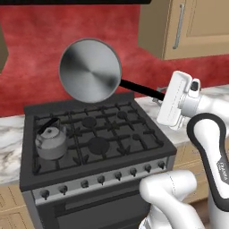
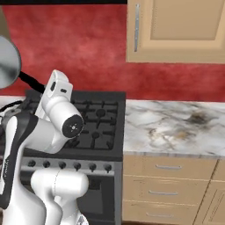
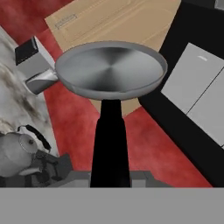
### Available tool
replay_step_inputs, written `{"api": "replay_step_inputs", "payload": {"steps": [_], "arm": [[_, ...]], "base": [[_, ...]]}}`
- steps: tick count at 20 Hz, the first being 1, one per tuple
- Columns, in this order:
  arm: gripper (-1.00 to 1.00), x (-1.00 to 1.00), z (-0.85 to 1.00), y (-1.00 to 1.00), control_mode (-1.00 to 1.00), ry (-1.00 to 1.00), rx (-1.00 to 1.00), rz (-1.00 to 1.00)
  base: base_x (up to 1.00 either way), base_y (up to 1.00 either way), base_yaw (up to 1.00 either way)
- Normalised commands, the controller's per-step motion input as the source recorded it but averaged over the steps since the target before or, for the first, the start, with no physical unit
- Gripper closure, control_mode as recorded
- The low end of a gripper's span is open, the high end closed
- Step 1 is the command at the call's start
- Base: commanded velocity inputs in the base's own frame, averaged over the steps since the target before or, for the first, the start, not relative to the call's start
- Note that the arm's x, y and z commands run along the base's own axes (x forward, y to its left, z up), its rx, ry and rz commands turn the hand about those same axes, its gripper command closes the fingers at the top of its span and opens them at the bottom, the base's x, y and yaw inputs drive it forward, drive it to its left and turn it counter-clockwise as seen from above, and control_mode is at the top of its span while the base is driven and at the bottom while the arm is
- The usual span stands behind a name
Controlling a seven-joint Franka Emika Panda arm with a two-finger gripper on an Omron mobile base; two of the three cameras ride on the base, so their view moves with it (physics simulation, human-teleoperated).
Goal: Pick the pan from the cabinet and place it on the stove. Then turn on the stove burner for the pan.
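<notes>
The silver pan (image 1: 89,70) hangs in the air over the back of the stove (image 1: 96,134), tipped on edge so that its round inside faces the left base view. Its long black handle (image 1: 138,88) runs right into my gripper (image 1: 160,95), which is shut on the handle's end. In the hand view the pan (image 3: 111,70) sits straight ahead with its handle (image 3: 109,140) running down to the fingers. In the right base view the pan's rim (image 2: 6,61) shows at the left edge. The tan cabinet (image 1: 192,27) is up at the right, door closed.
A grey kettle (image 1: 51,141) stands on the stove's front left burner. A row of knobs (image 1: 100,180) lines the stove front. Marble counter (image 2: 176,127) with drawers (image 2: 167,184) below lies right of the stove. A red wall (image 1: 36,53) is behind.
</notes>
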Motion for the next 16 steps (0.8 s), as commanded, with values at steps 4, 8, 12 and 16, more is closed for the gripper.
{"api": "replay_step_inputs", "payload": {"steps": [4,8,12,16], "arm": [[1.00,0.00,0.00,0.00,1.00,0.00,0.00,0.00],[1.00,0.00,0.00,0.00,1.00,0.00,0.00,0.00],[1.00,0.00,0.00,0.00,1.00,0.00,0.00,0.00],[1.00,0.00,0.00,0.00,1.00,0.00,0.00,0.00]], "base": [[0.25,0.30,-0.18],[0.17,0.40,-0.16],[0.08,0.40,-0.16],[0.02,0.40,-0.15]]}}
